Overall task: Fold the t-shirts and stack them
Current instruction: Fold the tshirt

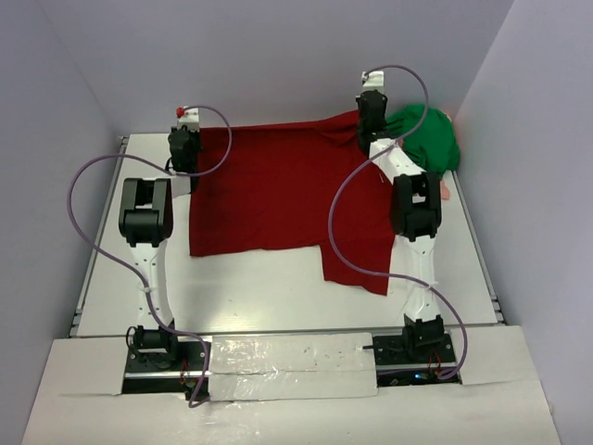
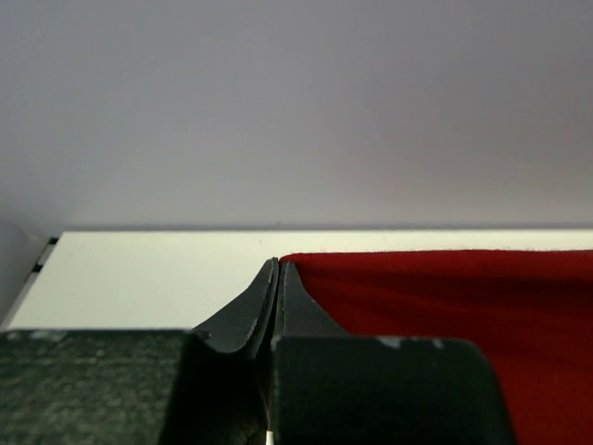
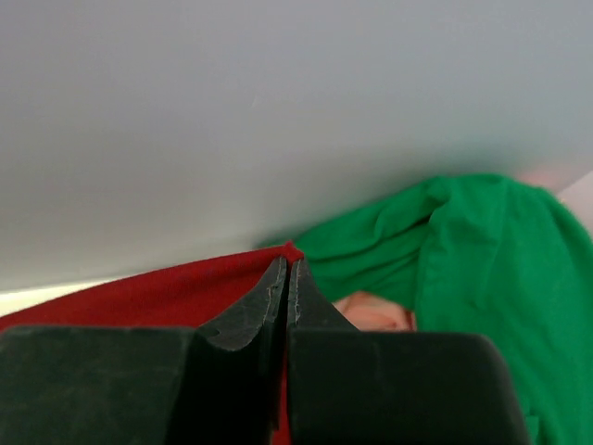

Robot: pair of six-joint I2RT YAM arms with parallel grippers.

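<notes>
Dark red cloth t-shirt [image 1: 278,199] is being pinched by left gripper [image 2: 278,269] and right gripper [image 3: 286,269]. Shallow tip grips risk slipping, or catching the bright green cloth shirt [image 3: 463,269] just right of the right gripper.

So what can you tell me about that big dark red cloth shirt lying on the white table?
The dark red cloth shirt lies spread nearly flat on the white table, plain and soft-looking, faintly creased. Its near edge is stepped, reaching nearer on the right. The left gripper and right gripper each pinch a far corner, fingers shut. A bunched bright green shirt lies by its far right corner.
</notes>
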